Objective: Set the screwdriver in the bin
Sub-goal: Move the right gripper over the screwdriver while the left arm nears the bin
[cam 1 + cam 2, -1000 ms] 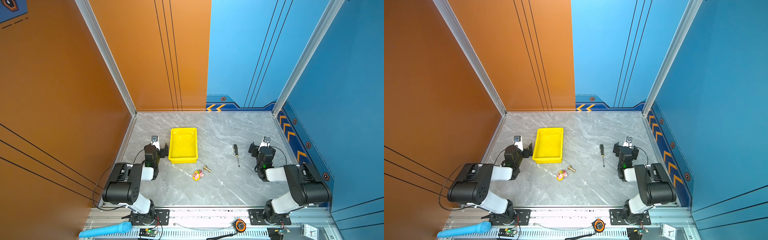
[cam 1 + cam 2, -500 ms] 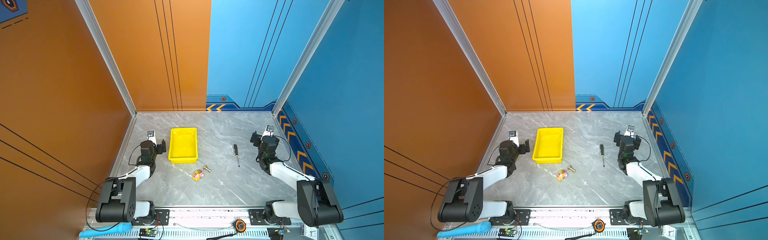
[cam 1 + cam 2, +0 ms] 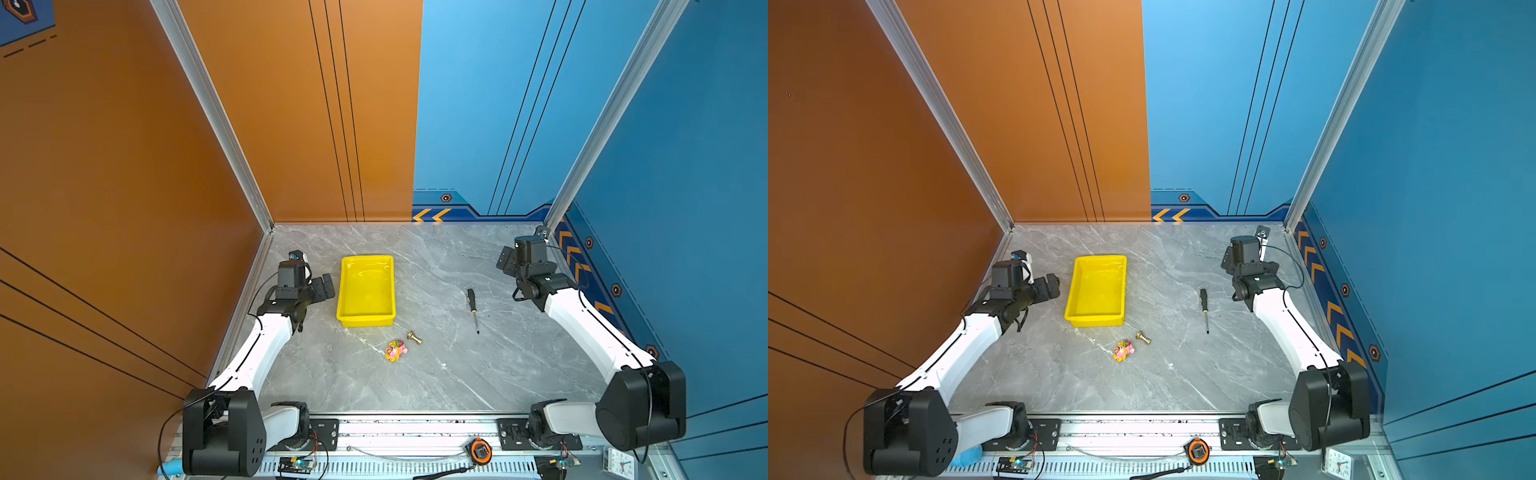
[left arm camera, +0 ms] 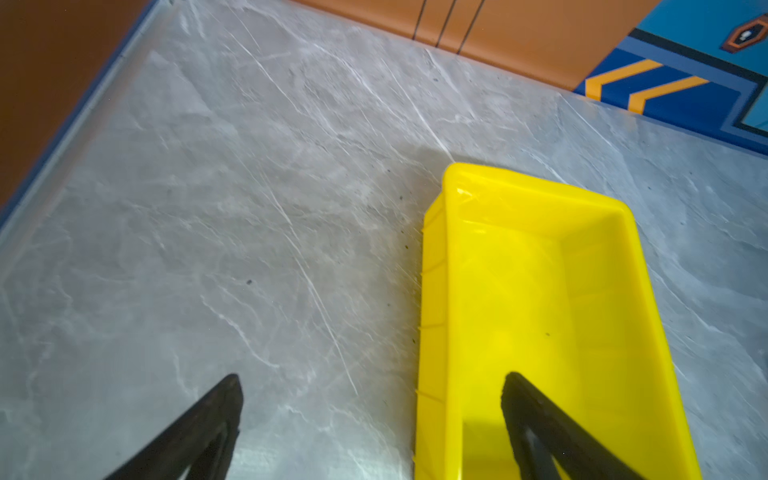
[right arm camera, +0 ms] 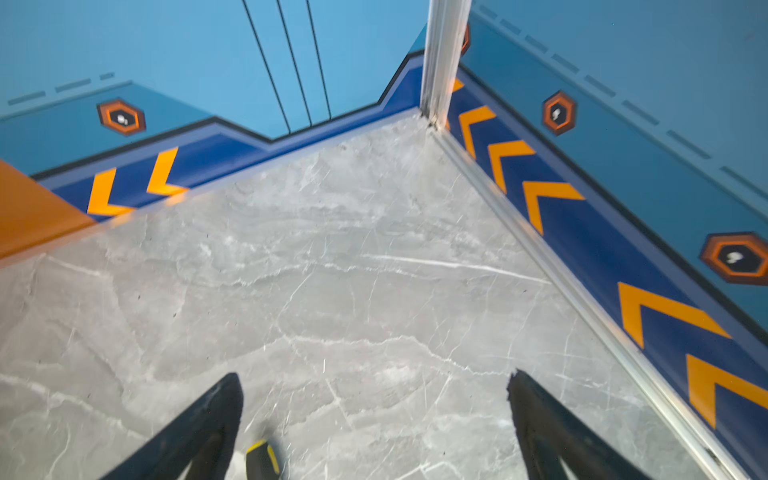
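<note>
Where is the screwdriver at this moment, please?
In both top views the screwdriver lies flat on the table, right of centre, between the bin and the right gripper, touching neither.

Both arms are unfolding! The left arm [image 3: 266,345] stretches out long, its black elbow swinging back over the front rail [image 3: 415,428], and the left end effector [image 3: 324,286] nudges a little farther out, alongside the left wall of the bin [image 3: 365,258]. The right arm [image 3: 590,328] straightens too. The right end effector [image 3: 505,259] pulls past the screwdriver [image 3: 471,297], heading for the far right corner of the surface [image 3: 415,382].
</note>
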`<act>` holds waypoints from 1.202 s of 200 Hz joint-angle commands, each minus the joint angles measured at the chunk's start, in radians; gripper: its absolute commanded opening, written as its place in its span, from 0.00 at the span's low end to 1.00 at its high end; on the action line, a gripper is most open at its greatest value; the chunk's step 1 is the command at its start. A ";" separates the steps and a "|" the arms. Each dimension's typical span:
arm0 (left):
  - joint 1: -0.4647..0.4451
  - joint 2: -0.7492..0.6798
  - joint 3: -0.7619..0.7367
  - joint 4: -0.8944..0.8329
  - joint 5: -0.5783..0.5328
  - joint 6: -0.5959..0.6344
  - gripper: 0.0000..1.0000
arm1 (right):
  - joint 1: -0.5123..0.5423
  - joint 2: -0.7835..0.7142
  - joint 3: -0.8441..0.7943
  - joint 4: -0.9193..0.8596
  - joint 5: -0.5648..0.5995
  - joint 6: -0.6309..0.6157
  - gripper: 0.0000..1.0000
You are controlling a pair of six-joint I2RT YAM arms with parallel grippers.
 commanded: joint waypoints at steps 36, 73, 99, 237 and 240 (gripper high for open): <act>-0.094 -0.077 0.037 -0.146 0.115 -0.048 0.98 | 0.075 0.142 0.039 -0.231 -0.225 0.013 1.00; -0.155 -0.095 0.027 -0.149 0.091 -0.063 0.98 | 0.098 0.284 0.112 -0.263 -0.311 -0.012 1.00; -0.213 -0.096 0.034 -0.152 0.053 -0.063 0.98 | 0.107 0.359 0.147 -0.272 -0.336 -0.016 1.00; -0.334 -0.114 0.047 -0.171 -0.034 -0.088 0.98 | 0.113 0.623 0.295 -0.286 -0.364 -0.058 0.73; -0.335 -0.115 0.047 -0.171 -0.034 -0.090 0.98 | 0.113 0.624 0.297 -0.286 -0.362 -0.058 0.72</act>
